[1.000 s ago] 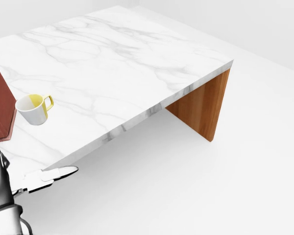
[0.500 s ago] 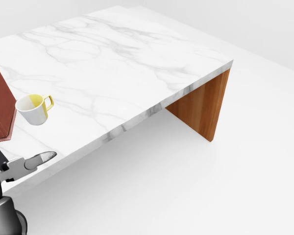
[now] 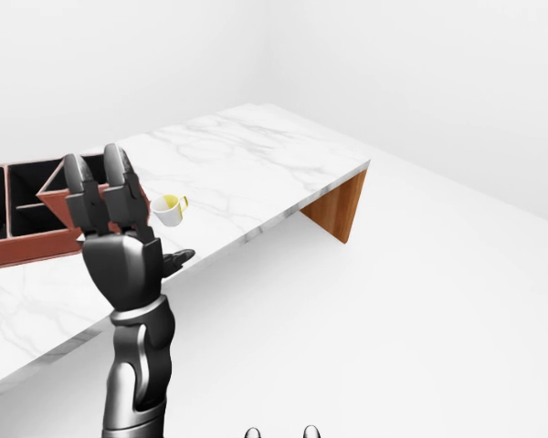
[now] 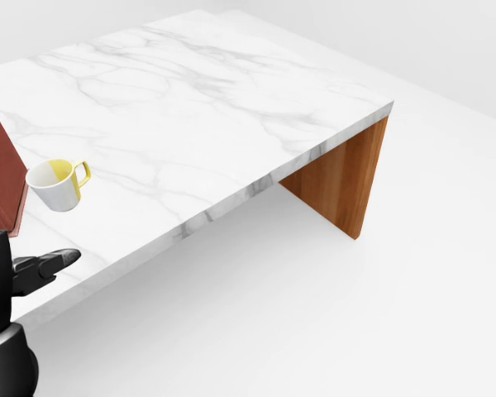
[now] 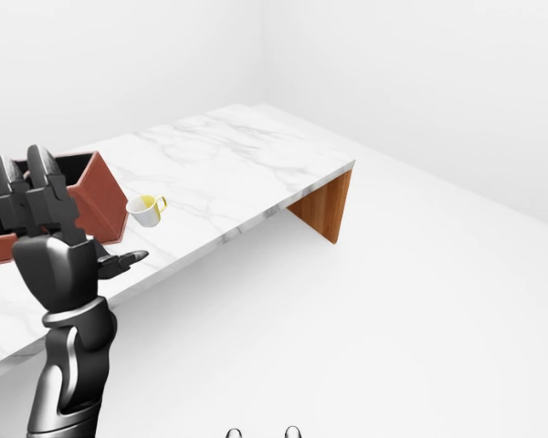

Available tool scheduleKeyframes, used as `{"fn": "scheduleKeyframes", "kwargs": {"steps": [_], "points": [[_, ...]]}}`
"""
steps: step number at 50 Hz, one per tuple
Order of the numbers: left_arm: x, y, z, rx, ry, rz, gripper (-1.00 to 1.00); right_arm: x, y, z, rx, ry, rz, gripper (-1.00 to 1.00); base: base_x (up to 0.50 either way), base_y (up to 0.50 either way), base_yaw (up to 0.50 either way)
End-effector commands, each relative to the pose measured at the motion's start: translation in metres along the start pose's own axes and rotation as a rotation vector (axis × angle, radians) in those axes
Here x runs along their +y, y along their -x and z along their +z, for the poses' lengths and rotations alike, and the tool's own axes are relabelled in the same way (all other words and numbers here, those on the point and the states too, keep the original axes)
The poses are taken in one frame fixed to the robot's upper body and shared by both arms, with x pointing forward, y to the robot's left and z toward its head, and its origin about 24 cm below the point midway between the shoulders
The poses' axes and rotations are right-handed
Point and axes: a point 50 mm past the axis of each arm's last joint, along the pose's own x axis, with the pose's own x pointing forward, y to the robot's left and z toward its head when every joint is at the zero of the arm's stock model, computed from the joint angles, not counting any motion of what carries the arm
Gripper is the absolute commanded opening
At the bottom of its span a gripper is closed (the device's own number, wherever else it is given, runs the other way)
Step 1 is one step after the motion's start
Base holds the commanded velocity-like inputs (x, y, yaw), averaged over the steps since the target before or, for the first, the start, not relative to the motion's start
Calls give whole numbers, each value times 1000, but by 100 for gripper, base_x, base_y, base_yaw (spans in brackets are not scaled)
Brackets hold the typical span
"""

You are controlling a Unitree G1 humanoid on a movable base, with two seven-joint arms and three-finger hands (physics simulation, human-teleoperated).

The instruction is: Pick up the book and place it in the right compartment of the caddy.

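The red-brown caddy [image 3: 27, 239] stands on the white marble table [image 3: 247, 173] at the left of the left-eye view, and its dark compartments are open at the top. Its right wall [image 5: 105, 201] slants outward. No book shows in any view. My black left hand [image 3: 132, 214] is raised upright before the caddy's right end, fingers straight up and thumb out to the right, open and empty. Its thumb [image 4: 50, 262] shows at the left edge of the head view, over the table's near edge. My right hand's fingertips just show at the bottom edge of both eye views.
A yellow and white mug [image 3: 169, 210] stands on the table just right of the caddy, close to my left hand. The table's wooden end panel [image 4: 343, 178] is at the right, with white floor [image 4: 355, 314] around it.
My left hand has risen from below the table's near edge and drawn left in the head view, turning so its dark side shows. The camera, mug and caddy have not moved.
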Motion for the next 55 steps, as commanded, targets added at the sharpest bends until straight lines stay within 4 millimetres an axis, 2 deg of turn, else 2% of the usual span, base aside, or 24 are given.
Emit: {"fn": "scheduleKeyframes", "kwargs": {"steps": [1,14,55], "points": [[-2,-2,3,-77,-111,-10,100,1,0,-3,13,-3,4,100,0,0,0],[-7,-1,8,-147,-189,-35,100,0,0,-6,28,1,4,100,0,0,0],[-5,2,9,-157,-214,-39,100,1,1,-9,44,9,19,100,0,0,0]]}}
